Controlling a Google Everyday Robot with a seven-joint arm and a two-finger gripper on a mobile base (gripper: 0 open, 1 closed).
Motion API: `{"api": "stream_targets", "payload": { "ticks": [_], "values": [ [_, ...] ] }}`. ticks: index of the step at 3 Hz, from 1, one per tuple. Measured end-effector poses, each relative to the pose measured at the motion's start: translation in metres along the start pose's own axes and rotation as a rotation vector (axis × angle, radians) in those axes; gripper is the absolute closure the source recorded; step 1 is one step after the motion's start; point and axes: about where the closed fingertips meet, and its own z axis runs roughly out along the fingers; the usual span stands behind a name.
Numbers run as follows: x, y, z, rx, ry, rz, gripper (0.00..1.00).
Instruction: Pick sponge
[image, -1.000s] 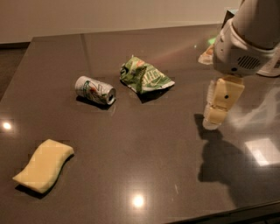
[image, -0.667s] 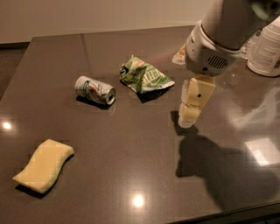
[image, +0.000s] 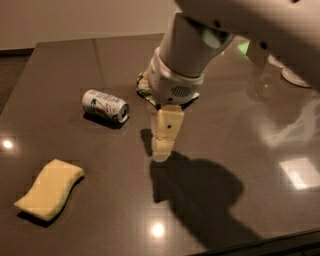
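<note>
The sponge (image: 49, 188) is a pale yellow foam slab with wavy edges, lying flat on the dark table (image: 240, 165) at the front left. My gripper (image: 162, 153) hangs from the white arm over the middle of the table, its cream-yellow fingers pointing down well above the surface. It is well to the right of the sponge and a little farther back, and holds nothing that I can see.
A soda can (image: 105, 105) lies on its side left of the gripper. A crumpled green chip bag (image: 144, 86) is mostly hidden behind the arm. A white object (image: 300, 75) stands at the far right. The table's front edge runs along the bottom right.
The arm and gripper have swung left from the table's right side to its middle, now covering most of the chip bag. The sponge has not moved, but the can has shifted slightly.
</note>
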Motion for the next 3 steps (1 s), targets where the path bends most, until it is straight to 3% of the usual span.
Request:
{"api": "stream_targets", "payload": {
  "ticks": [3],
  "values": [
    [-0.091,0.037,0.073,-0.182,-0.045,-0.153,0.00]
  ]
}}
